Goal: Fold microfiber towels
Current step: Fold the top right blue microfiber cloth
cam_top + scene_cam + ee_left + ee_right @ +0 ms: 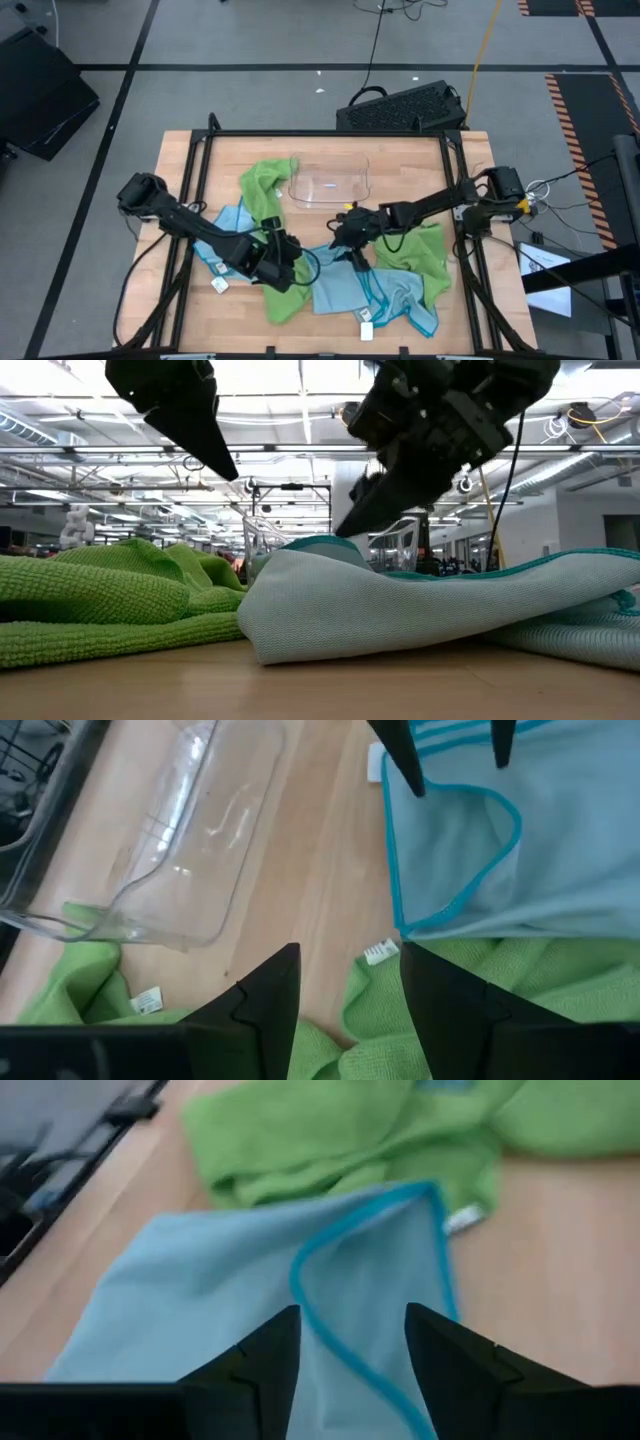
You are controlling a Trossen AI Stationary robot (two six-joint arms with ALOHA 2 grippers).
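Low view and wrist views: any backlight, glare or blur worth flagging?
Low view: bright ceiling lights leave both grippers as dark silhouettes above the towels. Left wrist view: glare streaks on the clear plastic tray. Right wrist view: towels and table soft, own fingers sharp.

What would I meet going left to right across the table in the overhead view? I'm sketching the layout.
Left gripper, above a green towel → clear tray → right gripper, above a light blue towel → another green towel.

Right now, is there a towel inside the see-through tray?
No, the clear plastic tray holds nothing in the left wrist view; a green towel only lies against its outer edge.
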